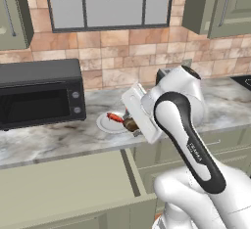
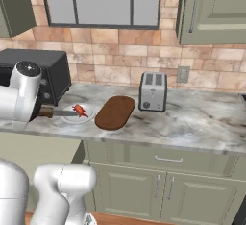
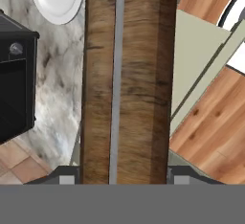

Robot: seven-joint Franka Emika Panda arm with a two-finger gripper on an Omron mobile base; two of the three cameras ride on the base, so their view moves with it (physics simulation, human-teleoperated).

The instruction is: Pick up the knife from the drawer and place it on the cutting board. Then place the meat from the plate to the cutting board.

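Right base view: marble counter (image 2: 192,123), brick backsplash (image 2: 120,56).

Meat (image 2: 79,109) on plate (image 2: 72,118) — cutting board (image 2: 115,112) right, beside plate.

I am holding the arm (image 1: 188,140) bent up from the base, its white forearm with the dark joint band leaning left and away over the near edge; the wrist is turned so the hand is tilted, pointing down; the gripper (image 2: 45,112) is sitting at the far left in the right base view, and its jaws are clamping the knife (image 3: 125,82) by its brown wooden handle, which is running lengthwise between the fingertips (image 3: 67,177); the blade is sticking out to the right.
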